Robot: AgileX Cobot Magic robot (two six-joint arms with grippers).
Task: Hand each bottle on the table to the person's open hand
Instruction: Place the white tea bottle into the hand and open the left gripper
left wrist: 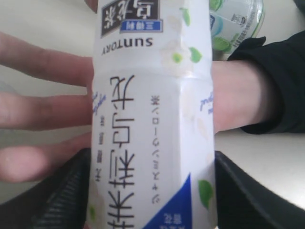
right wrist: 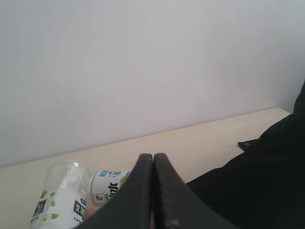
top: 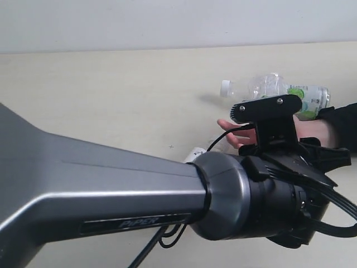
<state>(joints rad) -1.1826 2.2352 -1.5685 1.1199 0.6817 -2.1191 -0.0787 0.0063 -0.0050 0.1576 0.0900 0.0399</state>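
Left wrist view showed the left pincer (left wrist: 152, 191) squeezing a white bottle (left wrist: 152, 95) between its 2 dark fingers, 1 on each side. The white bottle had blue and black writing and little green leaves on its label. Right behind it was the person's hand (left wrist: 224, 95), open, with the fingers spread out. The white bottle was over the palm, but I could not tell if it was touching the hand. A black sleeve (left wrist: 271, 81) covered the person's arm.

The right pincer (right wrist: 153, 167) was pressed tight together with nothing in it. It was up off the counter (top: 111, 100), close to the black sleeve.

Past the hand, farther from the robot, the other bottle (top: 273, 89) lay on its side on the counter. It was clear and crinkly, with a white cap and a green label. It might have been 2 bottles lying close together. I could not tell for sure.

So the job looked partly done. 1 bottle was at the hand and ready to be given, but the left pincer had not let go of it. After that, at least 1 more bottle on the counter was left to pick up and hand over. The right pincer was free and closer to that side, so I think it could go for that one.
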